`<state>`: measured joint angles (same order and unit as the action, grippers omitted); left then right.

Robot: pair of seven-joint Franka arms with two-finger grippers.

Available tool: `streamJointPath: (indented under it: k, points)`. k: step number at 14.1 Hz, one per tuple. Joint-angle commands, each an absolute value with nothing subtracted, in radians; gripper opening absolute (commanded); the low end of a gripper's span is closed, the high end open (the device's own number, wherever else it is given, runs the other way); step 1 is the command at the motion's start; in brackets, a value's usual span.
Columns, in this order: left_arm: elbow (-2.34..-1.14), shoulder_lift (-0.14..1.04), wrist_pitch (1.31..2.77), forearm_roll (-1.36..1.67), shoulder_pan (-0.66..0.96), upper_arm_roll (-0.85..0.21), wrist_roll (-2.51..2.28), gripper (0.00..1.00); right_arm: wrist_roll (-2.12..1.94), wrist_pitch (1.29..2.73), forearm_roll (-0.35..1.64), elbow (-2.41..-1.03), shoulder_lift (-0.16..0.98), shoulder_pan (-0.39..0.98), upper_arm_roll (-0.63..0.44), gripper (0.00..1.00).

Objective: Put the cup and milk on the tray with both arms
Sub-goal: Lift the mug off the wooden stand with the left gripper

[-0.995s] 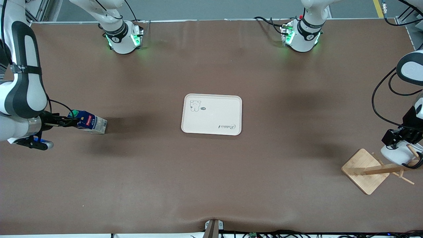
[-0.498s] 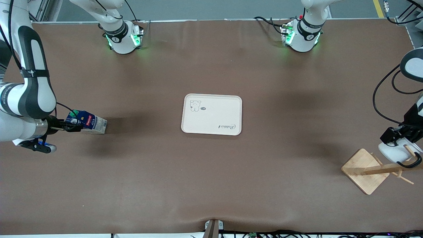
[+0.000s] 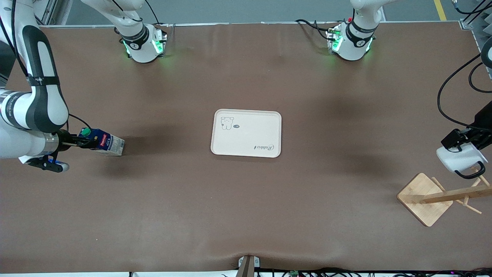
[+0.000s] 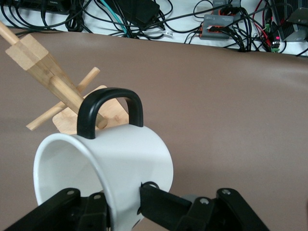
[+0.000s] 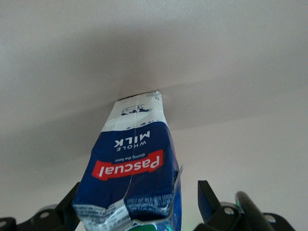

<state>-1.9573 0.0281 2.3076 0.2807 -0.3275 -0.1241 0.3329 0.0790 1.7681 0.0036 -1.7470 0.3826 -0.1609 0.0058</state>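
Observed: 2 arms, 2 grippers, 1 cup, 1 milk carton, 1 tray, 1 wooden rack. The right gripper (image 3: 78, 143) is at the right arm's end of the table, at the upper part of the milk (image 3: 103, 142); the carton stands on the table, its green cap (image 3: 85, 132) at the gripper end. In the right wrist view the milk (image 5: 132, 173) fills the space between the 2 fingers (image 5: 208, 201), one finger lying against the carton and the other showing a gap from it, so a firm grip cannot be told. The left gripper (image 3: 461, 140) is at the left arm's end of the table, raised, and is clamped on the wall of the cup (image 3: 459, 158). The left wrist view shows 1 finger inside the cup (image 4: 110, 178) and 1 finger (image 4: 166, 207) outside it, the black loop handle (image 4: 109, 109) on the side away from the gripper. The cup hangs just above the wooden rack (image 3: 426, 198), clear of its pegs (image 3: 471, 194); the rack (image 4: 53, 82) appears past the handle in the left wrist view. The tray (image 3: 246, 133) lies flat at mid-table, between the 2 grippers and well apart from each, bearing 1 cartoon animal print and 1 line of script. Neither cup nor milk is on the tray.
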Motion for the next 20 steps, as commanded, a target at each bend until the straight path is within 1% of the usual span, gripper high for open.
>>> streamJointPath:
  k: [1, 5, 6, 7, 8, 9, 10, 11, 13, 15, 16, 18, 20]
  points:
    - [-1.960, -0.006, 2.254, 0.302, -0.336, -0.127, 0.342, 0.00, 0.029, 1.779, 0.009, -1.786, 0.347, -0.176, 0.018, 1.00]
    - [-1.950, -0.028, 2.211, 0.302, -0.333, -0.130, 0.313, 0.00, 0.005, 1.781, 0.011, -1.798, 0.344, -0.176, 0.020, 1.00]
    - [-1.947, -0.037, 2.200, 0.302, -0.331, -0.130, 0.311, 0.00, 0.005, 1.779, 0.011, -1.799, 0.344, -0.176, 0.020, 0.94]
    - [-1.948, -0.044, 2.191, 0.302, -0.330, -0.130, 0.310, 0.00, 0.005, 1.776, 0.011, -1.798, 0.344, -0.176, 0.020, 0.80]
    - [-1.948, -0.051, 2.172, 0.302, -0.330, -0.136, 0.307, 0.00, 0.005, 1.770, 0.011, -1.798, 0.344, -0.176, 0.020, 0.72]
    - [-1.948, -0.052, 2.163, 0.302, -0.330, -0.147, 0.307, 0.00, 0.005, 1.764, 0.011, -1.798, 0.342, -0.176, 0.020, 0.56]
    - [-1.947, -0.054, 2.163, 0.302, -0.330, -0.162, 0.299, 0.00, 0.005, 1.738, 0.011, -1.796, 0.342, -0.176, 0.021, 0.31]
    - [-1.945, -0.052, 2.163, 0.296, -0.328, -0.182, 0.285, 0.00, 0.005, 1.714, 0.014, -1.789, 0.344, -0.176, 0.023, 0.12]
    - [-1.936, -0.041, 2.163, 0.288, -0.325, -0.236, 0.243, 0.00, 0.003, 1.706, 0.014, -1.773, 0.344, -0.175, 0.025, 0.00]
    - [-1.930, -0.026, 2.163, 0.287, -0.322, -0.299, 0.180, 0.00, -0.005, 1.683, 0.012, -1.717, 0.350, -0.173, 0.023, 0.00]
    - [-1.921, -0.012, 2.164, 0.255, -0.322, -0.340, 0.125, 0.00, -0.003, 1.643, 0.014, -1.677, 0.351, -0.172, 0.023, 0.00]
    - [-1.876, 0.037, 2.163, 0.142, -0.321, -0.437, -0.016, 0.00, 0.003, 1.582, 0.012, -1.597, 0.357, -0.166, 0.023, 0.00]
    - [-1.835, 0.104, 2.164, 0.063, -0.318, -0.536, -0.159, 0.00, 0.003, 1.580, 0.014, -1.543, 0.359, -0.164, 0.025, 0.00]
